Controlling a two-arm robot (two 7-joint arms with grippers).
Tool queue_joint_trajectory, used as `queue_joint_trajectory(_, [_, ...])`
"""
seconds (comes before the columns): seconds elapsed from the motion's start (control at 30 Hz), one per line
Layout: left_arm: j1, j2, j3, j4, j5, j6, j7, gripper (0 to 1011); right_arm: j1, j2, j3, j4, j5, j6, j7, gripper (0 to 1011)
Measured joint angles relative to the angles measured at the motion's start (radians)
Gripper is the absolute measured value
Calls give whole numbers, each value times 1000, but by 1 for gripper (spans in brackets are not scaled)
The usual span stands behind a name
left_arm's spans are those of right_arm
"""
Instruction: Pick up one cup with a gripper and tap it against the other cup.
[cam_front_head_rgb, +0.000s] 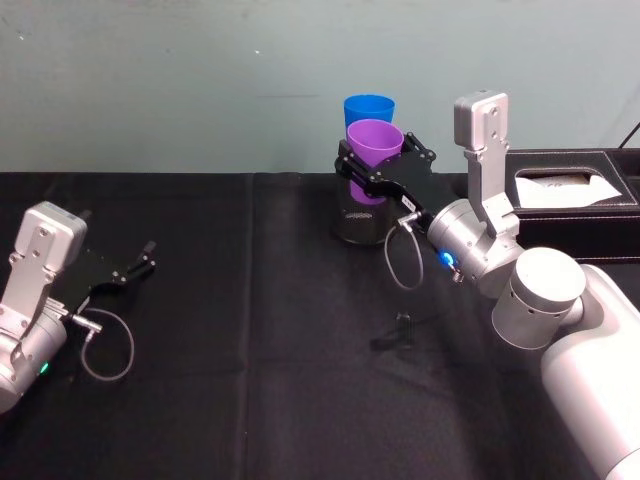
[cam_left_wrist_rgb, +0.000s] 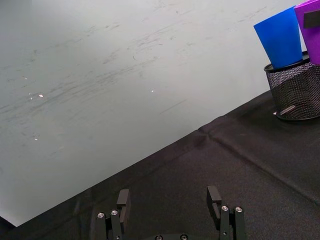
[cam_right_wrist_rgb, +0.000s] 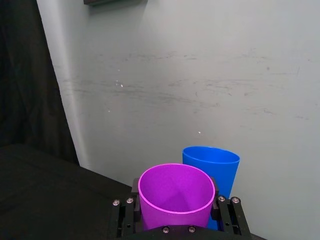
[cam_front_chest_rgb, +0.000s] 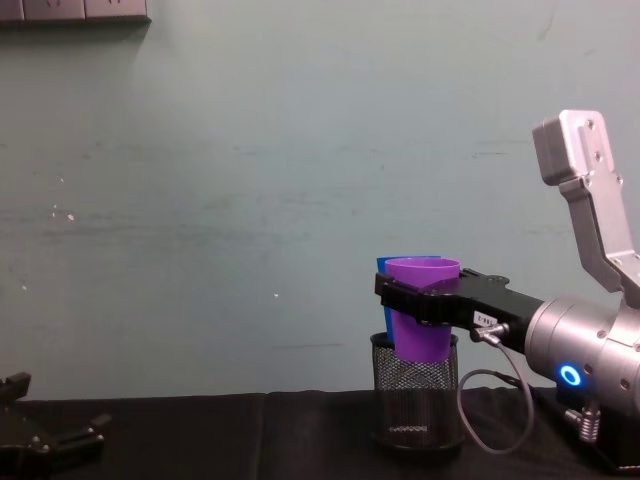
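Note:
My right gripper (cam_front_head_rgb: 378, 165) is shut on the purple cup (cam_front_head_rgb: 373, 140), one black finger on each side of it (cam_right_wrist_rgb: 175, 200). It holds the cup upright with the base in front of the rim of a black wire-mesh holder (cam_front_chest_rgb: 415, 405). The blue cup (cam_front_head_rgb: 368, 108) stands in that holder just behind the purple one (cam_left_wrist_rgb: 282, 37). The two cups are side by side and very close; I cannot tell whether they touch. My left gripper (cam_front_head_rgb: 140, 262) rests open and idle over the cloth at the far left, its fingers (cam_left_wrist_rgb: 122, 197) spread wide.
A black tissue box (cam_front_head_rgb: 570, 185) stands at the back right, beside my right arm. A small black object (cam_front_head_rgb: 400, 330) lies on the black cloth (cam_front_head_rgb: 250, 350) in front of the holder. A pale wall runs close behind the table.

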Motion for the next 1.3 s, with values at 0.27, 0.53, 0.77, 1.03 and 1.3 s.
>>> queue_joint_trajectory(0.27, [0, 0, 0, 0, 0, 0, 0, 1000, 0, 0, 0, 0, 0, 0, 0, 751])
queue_joint_trajectory(0.53, [0, 0, 0, 0, 0, 0, 0, 1000, 0, 0, 0, 0, 0, 0, 0, 751])
queue_joint_trajectory(0.77, [0, 0, 0, 0, 0, 0, 0, 1000, 0, 0, 0, 0, 0, 0, 0, 751])
queue_joint_trajectory(1.03, [0, 0, 0, 0, 0, 0, 0, 1000, 0, 0, 0, 0, 0, 0, 0, 751])
queue_joint_trajectory(1.3, [0, 0, 0, 0, 0, 0, 0, 1000, 0, 0, 0, 0, 0, 0, 0, 751])
